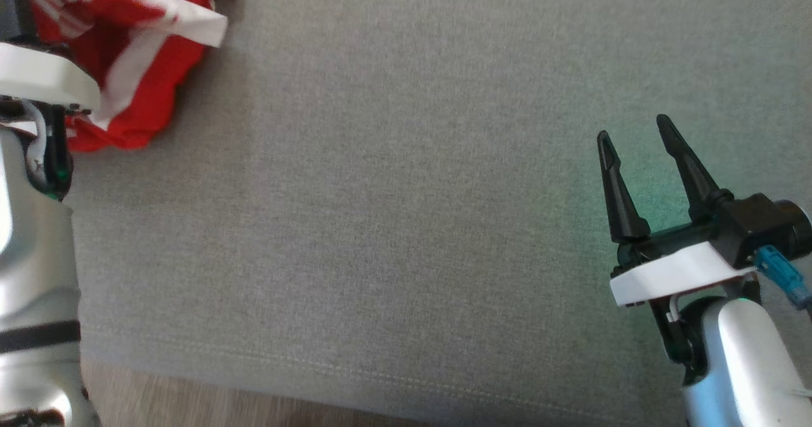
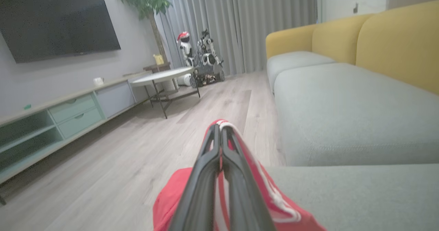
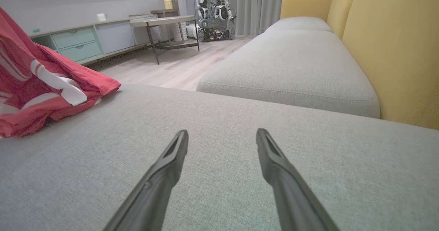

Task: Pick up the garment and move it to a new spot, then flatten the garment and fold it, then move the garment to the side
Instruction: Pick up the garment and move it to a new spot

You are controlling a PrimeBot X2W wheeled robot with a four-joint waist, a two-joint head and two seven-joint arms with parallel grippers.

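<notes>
Left claw [image 2: 220, 128] grips the red garment [image 1: 146, 65] at the sofa cushion's [image 1: 412, 224] far-left edge; right claw [image 1: 633, 129] gapes empty, well apart.

The right gripper [image 1: 633, 127] is made up of two long, black, tapering fingers [image 1: 618, 192] set in a black housing [image 1: 729, 221], under which a white wrist plate [image 1: 672, 275] is fitted. A blue connector [image 1: 777, 275] is plugged in at the side. The right forearm [image 1: 742, 351] is cased in glossy silver-white. The left forearm [image 1: 32, 256] is finished alike and ringed by a black band [image 1: 38, 335]. A pale cable [image 1: 39, 138] is looped beneath the left wrist plate [image 1: 38, 75]. The left gripper [image 2: 219, 127] is black as well.
</notes>
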